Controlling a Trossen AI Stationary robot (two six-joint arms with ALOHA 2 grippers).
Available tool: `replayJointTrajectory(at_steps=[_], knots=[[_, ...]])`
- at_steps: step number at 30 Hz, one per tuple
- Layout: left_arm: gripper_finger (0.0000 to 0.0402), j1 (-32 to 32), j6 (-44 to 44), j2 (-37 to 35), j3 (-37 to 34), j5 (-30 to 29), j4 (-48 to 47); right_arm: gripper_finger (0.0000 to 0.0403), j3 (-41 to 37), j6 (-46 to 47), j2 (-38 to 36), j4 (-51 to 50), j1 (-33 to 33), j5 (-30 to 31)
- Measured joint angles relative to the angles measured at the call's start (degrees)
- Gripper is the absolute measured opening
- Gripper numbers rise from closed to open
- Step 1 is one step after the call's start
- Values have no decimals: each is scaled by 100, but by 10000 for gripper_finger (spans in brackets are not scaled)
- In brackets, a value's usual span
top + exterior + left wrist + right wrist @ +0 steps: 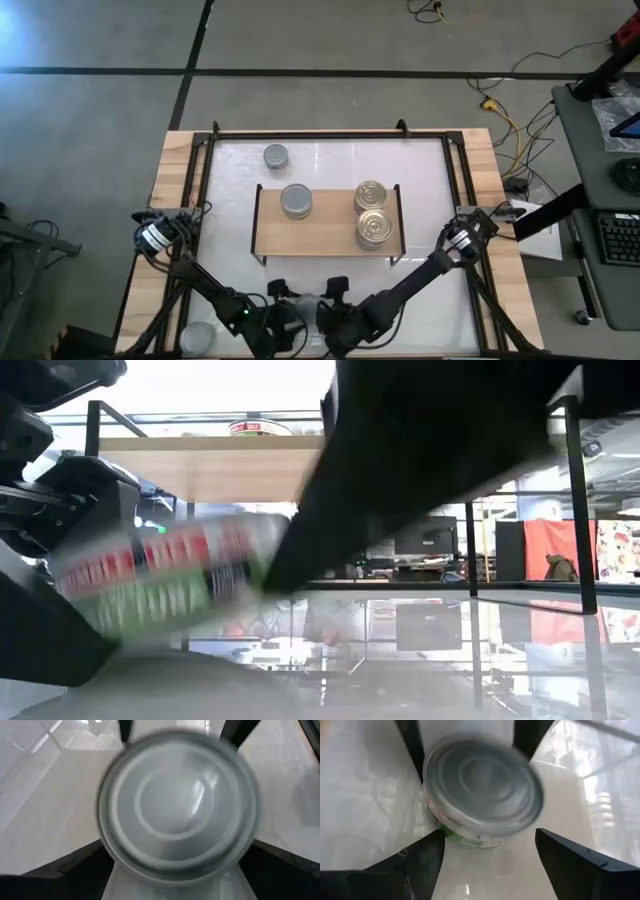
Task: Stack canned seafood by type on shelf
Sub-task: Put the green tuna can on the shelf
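Observation:
A silver-topped can with a red and green label sits between my two grippers at the table's near edge. My left gripper is shut on it. My right gripper faces it from the right, open, with its fingers apart on either side and touching nothing. The light-wood shelf carries one silver-topped can and two gold-topped cans, each resting on its base. My left gripper pinches the silver-topped can by its side wall between its two fingers, one on each opposite side. The fingers come at a slant from the table's left. The can is tilted; whether its lower edge touches the table I cannot tell.
Another silver-topped can stands on the white tabletop beyond the shelf. One more can lies near the table's near-left corner. A black frame rims the table. Bare tabletop lies left and right of the shelf.

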Motion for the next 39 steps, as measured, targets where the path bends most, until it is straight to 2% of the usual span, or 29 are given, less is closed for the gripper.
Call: replayJointTrajectory(at_steps=[9,14,21,30,39], knots=[[379,1,-22,0,10,96,77,312,2,228,-244,-516,-13,-440],[379,13,29,0,6,85,199,308,-98,322,-234,-510,-13,-480],[379,15,26,0,-3,223,196,316,-144,668,-207,-1252,0,-389],[380,150,73,189,15,222,562,309,-600,197,-201,456,-18,-488],[380,188,296,372,325,213,552,319,-774,56,-201,892,-140,-606]])
